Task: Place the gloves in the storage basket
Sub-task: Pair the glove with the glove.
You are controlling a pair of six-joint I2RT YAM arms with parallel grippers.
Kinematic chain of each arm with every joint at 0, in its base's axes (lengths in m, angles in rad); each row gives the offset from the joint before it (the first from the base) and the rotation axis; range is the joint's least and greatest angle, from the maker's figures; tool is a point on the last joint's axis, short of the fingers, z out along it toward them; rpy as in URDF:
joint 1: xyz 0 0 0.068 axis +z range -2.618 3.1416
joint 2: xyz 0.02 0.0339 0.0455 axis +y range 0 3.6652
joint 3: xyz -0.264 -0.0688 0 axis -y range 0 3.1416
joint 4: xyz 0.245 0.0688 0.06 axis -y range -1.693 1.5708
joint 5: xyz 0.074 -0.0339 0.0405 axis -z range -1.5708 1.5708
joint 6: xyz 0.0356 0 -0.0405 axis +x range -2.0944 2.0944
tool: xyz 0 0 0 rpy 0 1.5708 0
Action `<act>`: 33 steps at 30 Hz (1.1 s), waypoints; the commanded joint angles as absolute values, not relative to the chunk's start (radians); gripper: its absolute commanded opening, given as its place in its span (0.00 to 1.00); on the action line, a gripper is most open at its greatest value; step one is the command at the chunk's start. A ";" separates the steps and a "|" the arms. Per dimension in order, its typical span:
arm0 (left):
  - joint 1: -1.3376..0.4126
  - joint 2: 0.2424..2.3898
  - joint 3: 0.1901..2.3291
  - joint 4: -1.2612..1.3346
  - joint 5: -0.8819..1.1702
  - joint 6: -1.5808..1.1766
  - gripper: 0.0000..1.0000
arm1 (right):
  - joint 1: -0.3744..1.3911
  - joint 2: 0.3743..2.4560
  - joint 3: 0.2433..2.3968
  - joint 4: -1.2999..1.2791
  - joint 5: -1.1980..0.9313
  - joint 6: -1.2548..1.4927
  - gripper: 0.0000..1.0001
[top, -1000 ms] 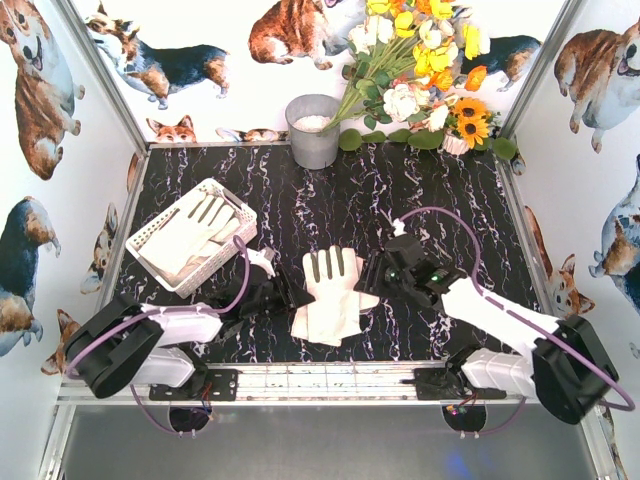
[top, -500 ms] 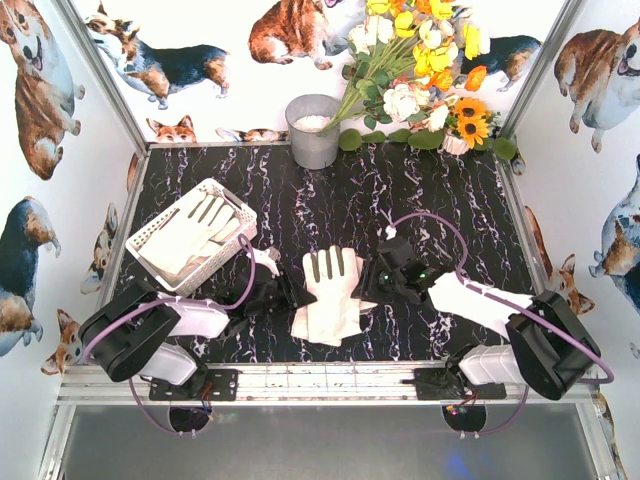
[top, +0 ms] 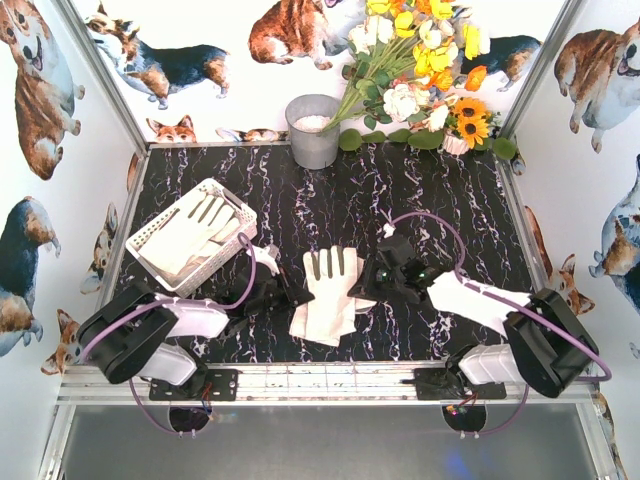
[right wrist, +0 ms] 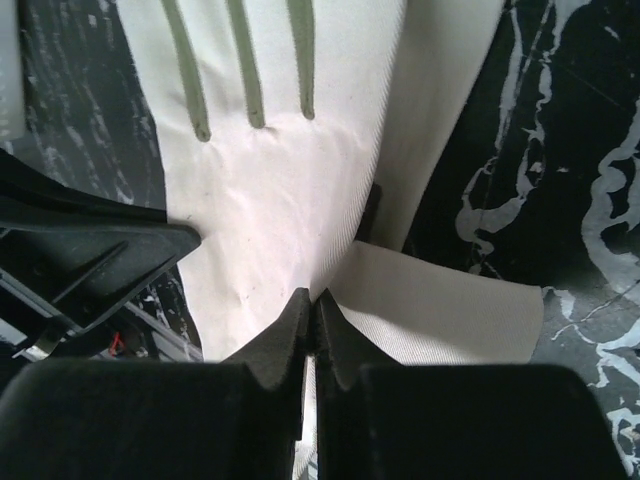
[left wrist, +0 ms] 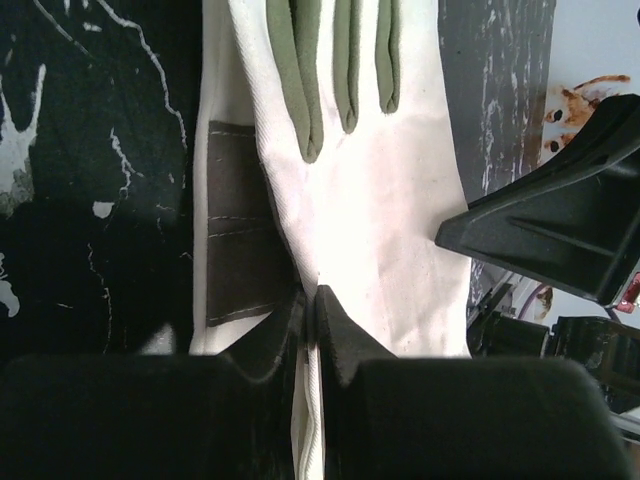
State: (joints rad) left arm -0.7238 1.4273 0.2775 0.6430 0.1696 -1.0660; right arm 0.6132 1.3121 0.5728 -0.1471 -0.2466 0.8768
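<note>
Left gripper (top: pixel 287 292) sits low on the dark marbled surface (top: pixel 450 200), at the left edge of the upper glove (top: pixel 332 290). In the left wrist view its fingertips (left wrist: pixel 300 318) are pressed together on a fold of white fabric at that glove's side, and a thin strip of cloth runs down between them. Right gripper (top: pixel 372 287) is at the opposite edge of the same glove. The right wrist view shows this gripper (right wrist: pixel 312 305) likewise clamped on the white fabric, with cloth showing in the narrow slit between its fingers.

The upper glove lies palm-flat between the two grippers, its olive-striped fingers pointing away from the arm bases. A lower glove (right wrist: pixel 440 300) lies under it, sticking out on both sides; on the left a grey patch (left wrist: pixel 235 265) of it shows.

The storage basket (top: pixel 228 202) stands to the far left of the left gripper, close to it but apart from the pair on the surface. More gloves (top: pixel 195 230) lie inside it.
</note>
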 commanded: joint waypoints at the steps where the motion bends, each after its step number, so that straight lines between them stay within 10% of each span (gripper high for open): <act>1: -0.730 1.350 0.338 0.554 0.103 -1.006 0.00 | 0.612 1.223 0.574 -0.102 -0.273 0.896 0.00; 33: -0.729 1.378 0.513 0.178 0.000 -0.784 0.00 | 0.718 1.296 0.528 -0.089 -0.152 0.881 0.00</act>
